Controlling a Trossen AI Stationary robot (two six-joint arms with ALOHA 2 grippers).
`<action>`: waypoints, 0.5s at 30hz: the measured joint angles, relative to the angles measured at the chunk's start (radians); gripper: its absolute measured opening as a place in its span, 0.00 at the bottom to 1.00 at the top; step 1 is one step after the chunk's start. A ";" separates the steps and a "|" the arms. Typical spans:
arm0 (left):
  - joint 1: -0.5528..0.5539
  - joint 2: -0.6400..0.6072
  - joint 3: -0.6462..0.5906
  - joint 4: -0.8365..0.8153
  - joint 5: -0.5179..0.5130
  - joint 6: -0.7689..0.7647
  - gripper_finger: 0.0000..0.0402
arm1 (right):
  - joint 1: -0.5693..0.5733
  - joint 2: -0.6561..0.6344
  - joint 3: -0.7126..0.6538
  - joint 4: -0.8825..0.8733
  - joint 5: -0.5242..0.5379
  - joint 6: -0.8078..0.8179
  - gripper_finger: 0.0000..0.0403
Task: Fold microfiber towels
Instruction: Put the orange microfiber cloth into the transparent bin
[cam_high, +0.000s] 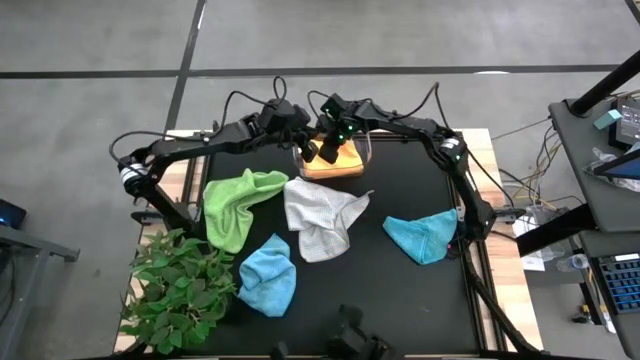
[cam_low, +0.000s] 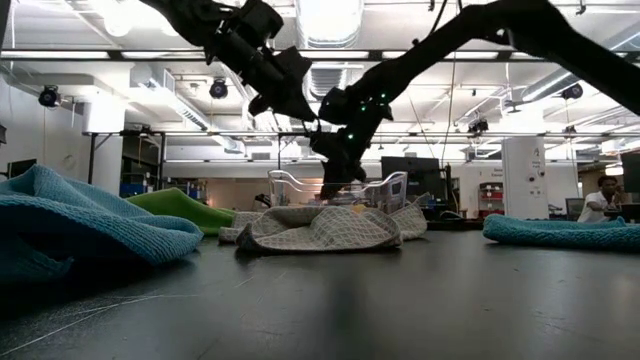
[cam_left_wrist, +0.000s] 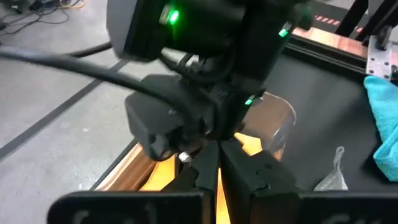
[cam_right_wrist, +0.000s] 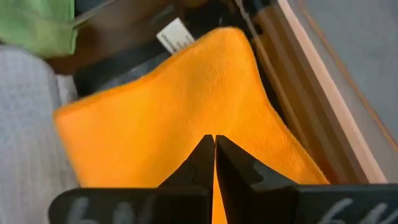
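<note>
A yellow-orange towel (cam_high: 347, 158) (cam_right_wrist: 186, 106) lies in a clear bin (cam_high: 366, 150) at the table's far edge. My right gripper (cam_high: 325, 150) (cam_right_wrist: 214, 140) is shut and reaches down into the bin over this towel. My left gripper (cam_high: 305, 137) (cam_left_wrist: 219, 158) is shut and hangs in the air just left of it, higher up, facing the right arm's wrist. The lime green towel (cam_high: 240, 205), the grey-white towel (cam_high: 320, 220), the teal towel (cam_high: 420, 238) and the light blue towel (cam_high: 268, 275) lie crumpled on the black tabletop. My right gripper comes at the yellow-orange towel slanting down from above, its shut fingertips (cam_right_wrist: 205, 149) over the towel's middle (cam_right_wrist: 214, 127). I cannot tell whether the tips touch the cloth. Nothing shows between the fingers.
A leafy green plant (cam_high: 180, 290) stands at the table's near left corner. The two arms crowd together over the bin (cam_low: 390, 190). Bare black tabletop shows along the near edge, between the light blue towel (cam_low: 80, 230) and the teal towel (cam_low: 560, 232). A person sits far behind the table (cam_low: 603, 195).
</note>
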 joint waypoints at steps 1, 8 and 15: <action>0.000 -0.002 0.000 0.001 0.000 0.000 0.00 | 0.000 0.011 0.011 -0.003 0.000 0.001 0.02; -0.001 -0.007 -0.008 -0.002 0.000 0.003 0.00 | 0.002 0.057 0.059 -0.042 0.004 -0.027 0.02; 0.000 -0.007 -0.011 -0.003 0.000 0.003 0.00 | 0.002 0.060 0.058 -0.065 0.008 -0.049 0.02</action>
